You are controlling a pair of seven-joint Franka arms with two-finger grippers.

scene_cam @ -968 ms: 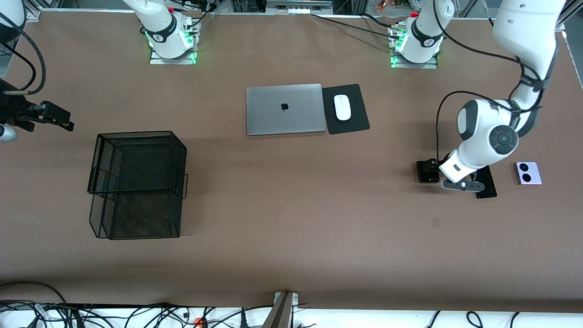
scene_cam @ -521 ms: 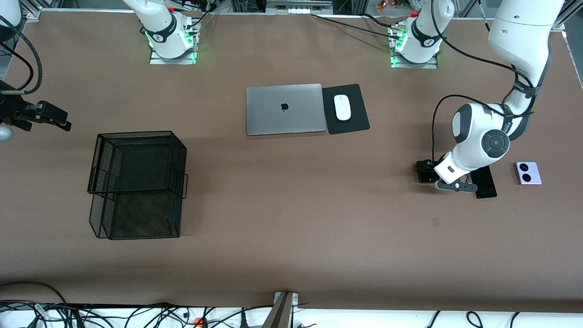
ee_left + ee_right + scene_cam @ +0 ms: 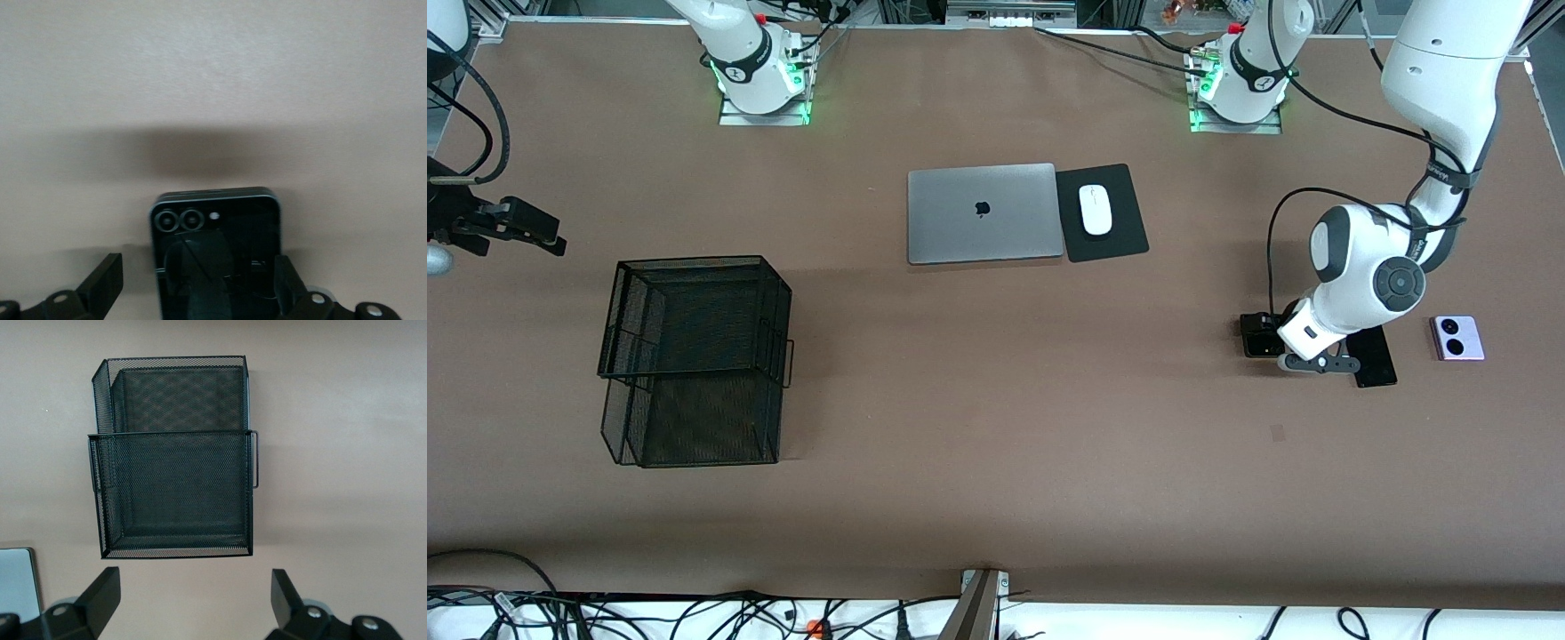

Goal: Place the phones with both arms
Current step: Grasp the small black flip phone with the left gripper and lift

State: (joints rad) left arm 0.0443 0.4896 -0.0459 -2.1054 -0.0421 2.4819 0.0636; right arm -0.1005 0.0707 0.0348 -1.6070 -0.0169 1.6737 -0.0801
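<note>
No phone is lying in the mesh basket [image 3: 694, 356] yet. The left gripper [image 3: 1316, 363], fingers spread, is hovering over the small black phone [image 3: 217, 250]; the right gripper [image 3: 516, 227], also spread and empty, is waiting.

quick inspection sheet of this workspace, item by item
surface: brown table, no spills seen
job's things: small black phone, long black phone and lavender phone lie flat in a row at the left arm's end
clutter: closed grey laptop, white mouse on black mouse pad, two-tier black mesh basket at the right arm's end
grippers: left hand open, low over the small black phone; right hand open, waiting above the basket
cables: black cables run from the bases and along the left arm
surroundings: loose cables along the table's near edge
</note>
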